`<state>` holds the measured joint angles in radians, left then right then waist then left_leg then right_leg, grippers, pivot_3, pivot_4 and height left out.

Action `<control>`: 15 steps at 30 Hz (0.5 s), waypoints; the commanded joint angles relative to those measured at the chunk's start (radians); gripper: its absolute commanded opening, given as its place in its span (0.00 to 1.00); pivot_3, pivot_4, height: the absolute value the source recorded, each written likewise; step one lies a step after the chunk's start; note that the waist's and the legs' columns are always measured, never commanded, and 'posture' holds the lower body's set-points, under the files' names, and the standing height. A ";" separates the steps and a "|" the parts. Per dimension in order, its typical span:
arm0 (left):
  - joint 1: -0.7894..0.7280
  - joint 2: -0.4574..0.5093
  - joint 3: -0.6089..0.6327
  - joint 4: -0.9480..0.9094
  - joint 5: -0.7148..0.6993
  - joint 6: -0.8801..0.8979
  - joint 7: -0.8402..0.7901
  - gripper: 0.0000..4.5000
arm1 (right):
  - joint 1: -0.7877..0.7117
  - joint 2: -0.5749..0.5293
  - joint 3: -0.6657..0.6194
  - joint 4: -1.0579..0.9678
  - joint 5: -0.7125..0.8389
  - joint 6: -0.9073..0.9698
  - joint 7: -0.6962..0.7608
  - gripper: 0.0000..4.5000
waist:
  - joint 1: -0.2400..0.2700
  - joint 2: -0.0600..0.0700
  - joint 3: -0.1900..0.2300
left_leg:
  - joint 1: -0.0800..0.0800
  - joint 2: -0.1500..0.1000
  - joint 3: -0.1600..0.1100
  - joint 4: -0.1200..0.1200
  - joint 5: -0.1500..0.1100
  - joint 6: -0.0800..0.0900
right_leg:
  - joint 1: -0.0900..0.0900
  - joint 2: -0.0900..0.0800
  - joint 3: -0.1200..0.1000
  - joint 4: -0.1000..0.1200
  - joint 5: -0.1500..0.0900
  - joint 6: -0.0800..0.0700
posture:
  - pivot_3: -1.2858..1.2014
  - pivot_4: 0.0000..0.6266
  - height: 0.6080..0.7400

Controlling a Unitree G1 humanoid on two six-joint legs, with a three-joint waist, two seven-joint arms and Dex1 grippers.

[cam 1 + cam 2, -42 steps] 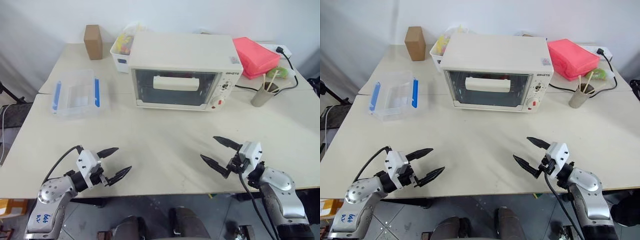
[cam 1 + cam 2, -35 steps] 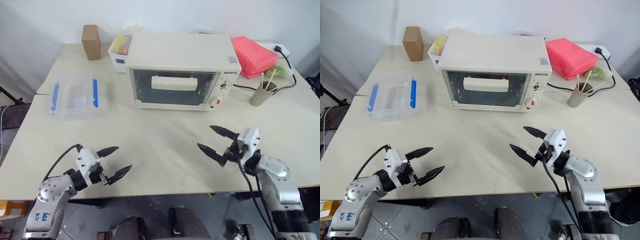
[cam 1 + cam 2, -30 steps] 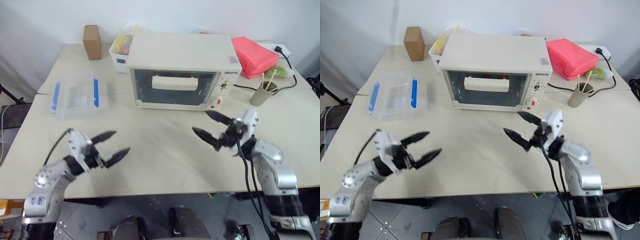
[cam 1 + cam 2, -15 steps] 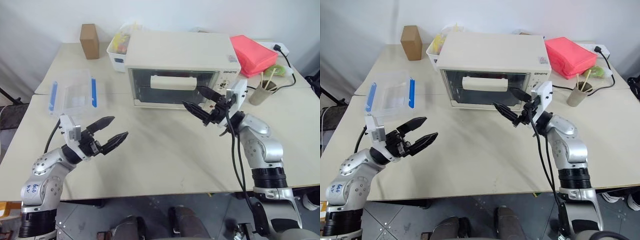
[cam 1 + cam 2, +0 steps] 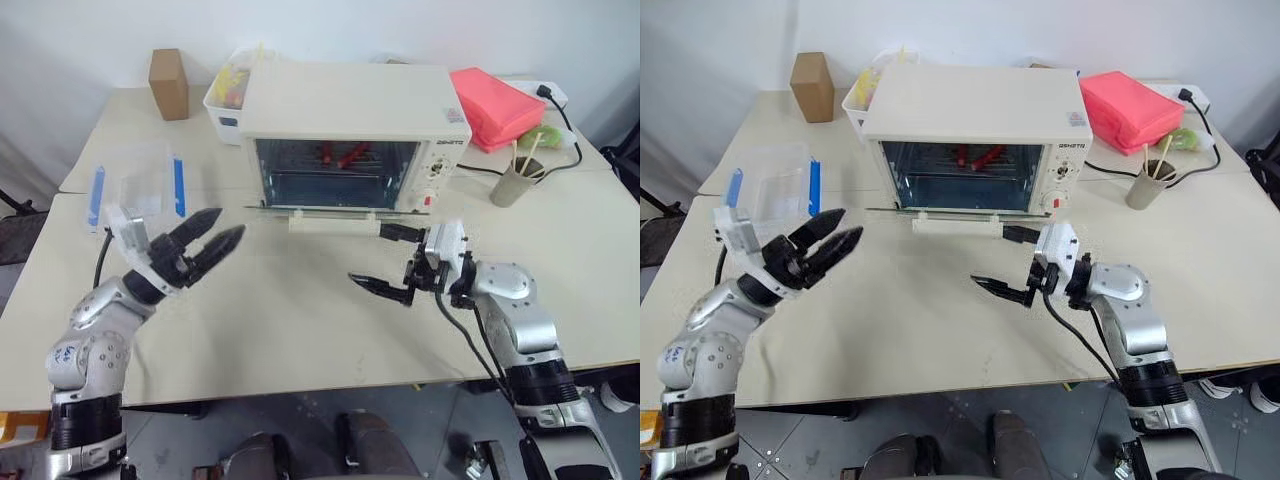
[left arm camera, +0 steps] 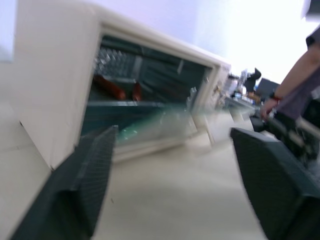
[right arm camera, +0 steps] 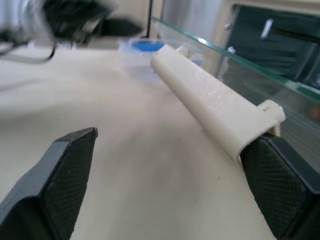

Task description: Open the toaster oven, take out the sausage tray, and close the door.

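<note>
right gripper just below door handle.

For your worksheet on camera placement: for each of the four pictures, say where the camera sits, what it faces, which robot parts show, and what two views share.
Left eye: on the head, looking down at the toaster oven with its door lowered; both arms show.
Right eye: beside it, same scene, left gripper and right gripper open.
Left wrist: along its fingers toward the sausages.
Right wrist: along its fingers at the door handle.
Shared: both wrist views show the open door.
</note>
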<state>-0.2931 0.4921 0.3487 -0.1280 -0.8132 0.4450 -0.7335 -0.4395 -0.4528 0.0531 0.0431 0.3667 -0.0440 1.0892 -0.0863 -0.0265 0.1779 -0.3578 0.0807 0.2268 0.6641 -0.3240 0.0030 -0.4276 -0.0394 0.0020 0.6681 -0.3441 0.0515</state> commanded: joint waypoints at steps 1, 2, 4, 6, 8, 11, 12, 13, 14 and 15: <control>-0.091 0.006 0.021 0.044 -0.020 -0.004 0.003 0.61 | -0.009 0.005 0.017 -0.017 -0.024 -0.102 0.033 1.00 | 0.001 0.000 0.000 | 0.000 0.000 0.000 0.000 0.000 0.000 | 0.000 0.000 0.000 0.000 0.000 0.000 | 0.52 0.24 1.00; -0.134 0.001 0.006 0.087 0.009 -0.026 0.003 0.53 | -0.011 0.006 0.020 -0.008 -0.030 -0.113 0.034 1.00 | 0.001 0.000 0.000 | 0.000 0.000 0.000 0.000 0.000 0.000 | 0.000 0.000 0.000 0.000 0.000 0.000 | 0.52 0.24 1.00; -0.200 -0.006 -0.029 0.160 0.063 -0.060 -0.009 0.39 | -0.014 0.009 0.025 0.005 -0.036 -0.128 0.034 1.00 | 0.003 0.000 0.000 | 0.000 0.000 0.000 0.001 0.000 0.000 | 0.000 0.000 0.000 0.000 0.000 0.000 | 0.52 0.24 1.00; -0.244 -0.010 -0.063 0.217 0.110 -0.088 -0.027 0.25 | -0.015 0.010 0.029 0.013 -0.040 -0.140 0.035 1.00 | 0.001 0.000 0.000 | 0.000 0.000 0.000 0.001 0.000 0.000 | 0.000 0.000 0.000 0.000 0.000 0.000 | 0.52 0.24 1.00; -0.291 -0.036 -0.099 0.271 0.151 -0.114 -0.025 0.11 | -0.014 0.011 0.032 0.024 -0.044 -0.152 0.037 1.00 | 0.003 0.000 0.000 | 0.000 0.000 0.000 0.001 0.000 0.000 | 0.000 0.001 0.000 0.001 0.000 0.000 | 0.52 0.24 1.00; -0.367 -0.093 -0.148 0.382 0.246 -0.190 0.016 0.00 | -0.011 0.009 0.033 0.039 -0.055 -0.172 0.039 1.00 | 0.004 0.000 0.000 | 0.000 0.000 0.000 0.001 0.000 0.000 | 0.000 0.001 0.000 0.001 0.000 0.000 | 0.52 0.24 1.00; -0.386 -0.109 -0.162 0.414 0.270 -0.212 0.022 0.00 | -0.010 0.009 0.032 0.044 -0.057 -0.178 0.037 1.00 | 0.005 0.000 0.000 | 0.000 0.000 0.000 0.002 0.000 0.000 | 0.000 0.001 0.000 0.001 0.000 0.000 | 0.52 0.24 1.00; -0.406 -0.131 -0.176 0.450 0.290 -0.223 0.031 0.00 | -0.006 0.006 0.029 0.049 -0.062 -0.188 0.036 1.00 | 0.004 0.000 0.000 | 0.000 0.000 0.000 0.002 0.000 0.000 | 0.000 0.001 0.000 0.001 0.000 0.000 | 0.52 0.24 1.00; -0.416 -0.145 -0.193 0.477 0.306 -0.233 0.018 0.00 | 0.002 0.002 0.024 0.053 -0.069 -0.200 0.029 1.00 | 0.004 0.000 0.000 | 0.000 0.000 0.000 0.002 0.000 0.000 | 0.000 0.001 0.000 0.001 0.000 0.000 | 0.52 0.24 1.00; -0.421 -0.152 -0.201 0.494 0.316 -0.240 0.005 0.00 | 0.008 0.000 0.021 0.053 -0.074 -0.208 0.024 1.00 | 0.004 0.000 0.000 | 0.000 0.000 0.000 0.002 0.000 0.000 | 0.000 0.001 0.000 0.002 0.000 0.000 | 0.52 0.24 1.00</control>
<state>-0.7039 0.3443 0.1675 0.3500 -0.5240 0.2320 -0.7131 -0.4388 -0.4487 0.0804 0.1201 0.2917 -0.2168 1.1168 -0.0821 -0.0266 0.1779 -0.3577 0.0808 0.2272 0.6660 -0.3239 0.0030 -0.4277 -0.0381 0.0023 0.6698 -0.3441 0.0515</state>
